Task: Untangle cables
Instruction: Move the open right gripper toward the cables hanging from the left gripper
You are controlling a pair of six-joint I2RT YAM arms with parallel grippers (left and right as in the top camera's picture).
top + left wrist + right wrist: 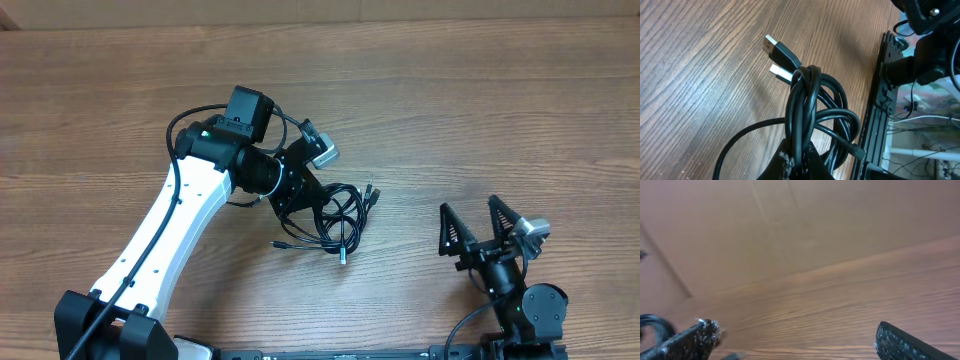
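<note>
At table (480,90) centre, well off edges, cables (801,110) in left gripper (799,166).

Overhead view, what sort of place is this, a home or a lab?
Probably a robotics lab bench: a left arm and a right arm at a wood-grain table, a bunch of cables, and equipment wiring past the table's edge.

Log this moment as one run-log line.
left gripper: shut on cables | right gripper: open, empty, apart from cables | cables: looped in one tangled bunch | untangling: not yet done
</note>
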